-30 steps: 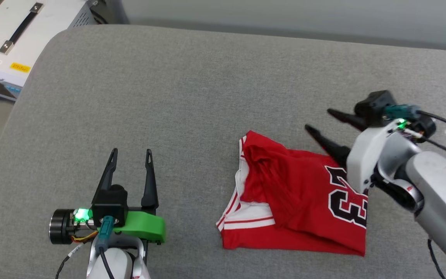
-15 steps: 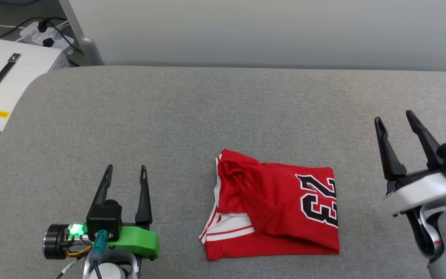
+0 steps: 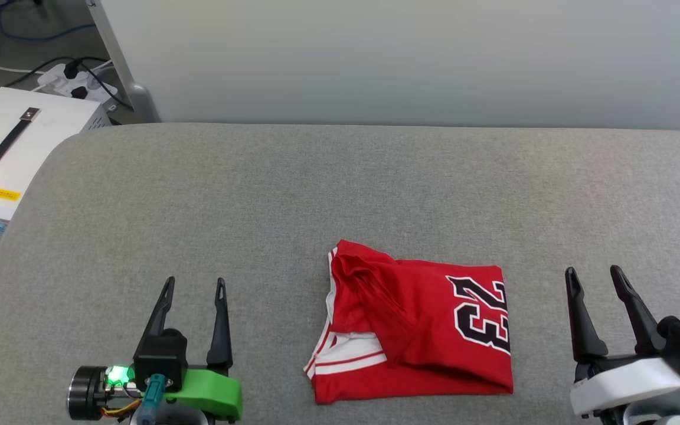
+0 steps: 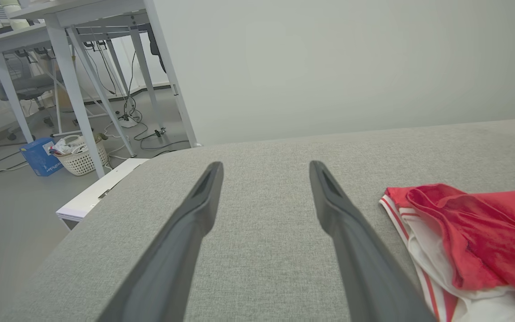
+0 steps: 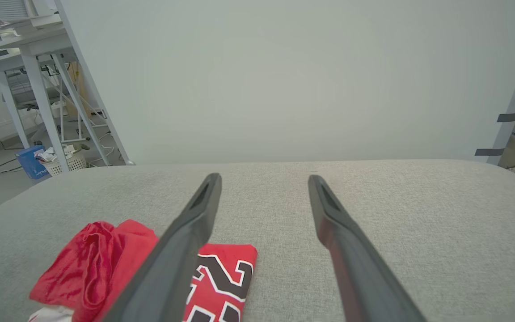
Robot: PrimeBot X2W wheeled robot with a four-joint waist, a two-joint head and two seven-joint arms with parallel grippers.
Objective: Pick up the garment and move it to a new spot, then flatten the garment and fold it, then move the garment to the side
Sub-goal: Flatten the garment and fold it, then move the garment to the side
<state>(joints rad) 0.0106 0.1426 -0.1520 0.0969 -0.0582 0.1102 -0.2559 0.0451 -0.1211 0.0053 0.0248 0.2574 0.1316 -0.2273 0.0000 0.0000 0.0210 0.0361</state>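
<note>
Far left, beside the grey fabric-covered worktop [image 3: 269,189], I've got a white equipment case [image 3: 21,133] with a black handle, sitting lower than the surface. Coming in, my left claw [image 3: 194,282] hangs over bare grey fabric, fingers spread wide, nothing between them. Centre-right now: the red jersey T-shirt [image 3: 417,324] lies on the worktop folded into a rough rectangle. White striped sleeve trim shows at its left edge, and the black-and-white "23" is turned sideways at its right end. A rumpled ridge of red cloth runs down from its top left corner. Over on the right, my right claw [image 3: 593,273] sits clear of the shirt, fingers wide apart, empty. On the right wrist camera the shirt lies low and left, partly behind one finger.
</note>
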